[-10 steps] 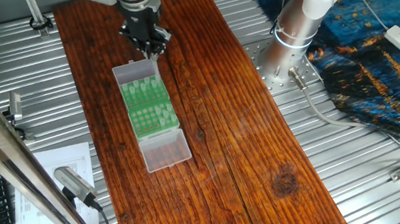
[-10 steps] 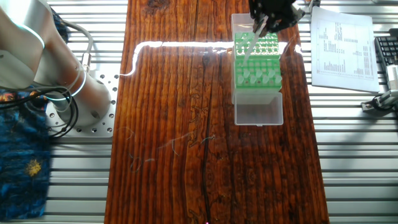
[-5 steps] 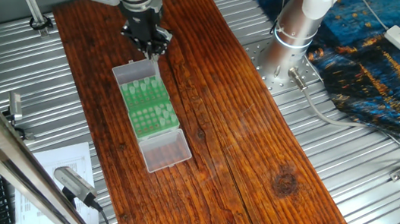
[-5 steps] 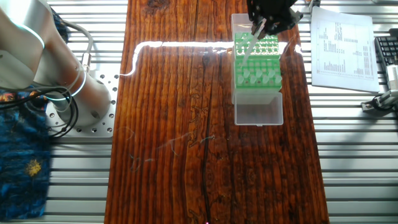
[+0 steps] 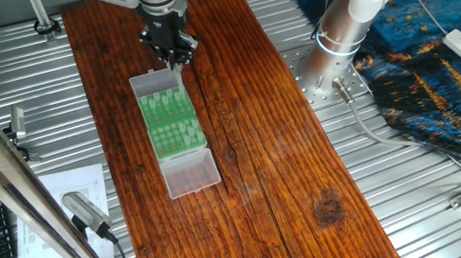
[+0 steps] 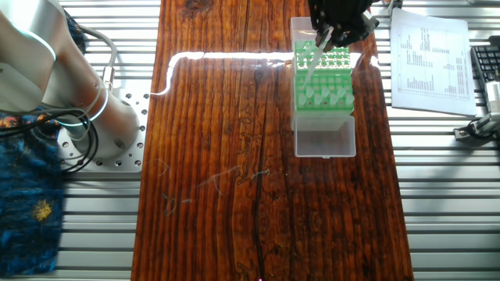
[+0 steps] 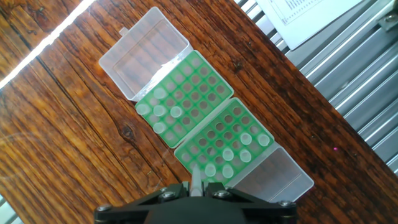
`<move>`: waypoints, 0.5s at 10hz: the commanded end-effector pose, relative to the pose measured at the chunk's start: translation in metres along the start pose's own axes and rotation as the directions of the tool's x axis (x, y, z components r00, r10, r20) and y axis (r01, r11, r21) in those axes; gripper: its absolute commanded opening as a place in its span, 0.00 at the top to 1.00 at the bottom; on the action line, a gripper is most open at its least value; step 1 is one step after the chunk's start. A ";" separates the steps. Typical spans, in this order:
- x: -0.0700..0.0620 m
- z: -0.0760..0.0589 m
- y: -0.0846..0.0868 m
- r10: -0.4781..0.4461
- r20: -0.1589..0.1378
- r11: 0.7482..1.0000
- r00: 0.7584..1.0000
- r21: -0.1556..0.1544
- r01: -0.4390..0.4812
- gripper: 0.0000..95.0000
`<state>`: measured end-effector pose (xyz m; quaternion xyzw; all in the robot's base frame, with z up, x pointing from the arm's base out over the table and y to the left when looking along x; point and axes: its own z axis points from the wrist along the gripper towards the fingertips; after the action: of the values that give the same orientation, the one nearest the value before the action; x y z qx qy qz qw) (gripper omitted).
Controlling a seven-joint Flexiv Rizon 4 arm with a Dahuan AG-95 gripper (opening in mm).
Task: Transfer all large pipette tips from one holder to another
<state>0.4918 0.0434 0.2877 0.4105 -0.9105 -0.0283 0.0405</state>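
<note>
A: How far along is it?
B: Roughly halfway. One tip (image 7: 195, 180) is gripped in the closed claw (image 7: 194, 193); five are seated in the far rack (image 7: 186, 93), six left in the near rack (image 7: 227, 146).

Bare wooden table (image 7: 56, 143) lies open at 9 o'clock; two green gridded plastic racks (image 7: 199, 118) with clear lids lie across the middle.

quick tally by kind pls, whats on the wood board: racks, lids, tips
green racks: 2
clear lids: 2
large pipette tips: about 12, roughly 5 in the far rack, 6 in the near rack, and 1 held in the gripper
total: about 16
</note>
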 end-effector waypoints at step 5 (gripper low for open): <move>0.001 0.006 0.001 0.003 0.006 1.000 1.000 0.006 -0.003 1.00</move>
<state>0.4900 0.0439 0.2825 0.4091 -0.9114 -0.0265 0.0360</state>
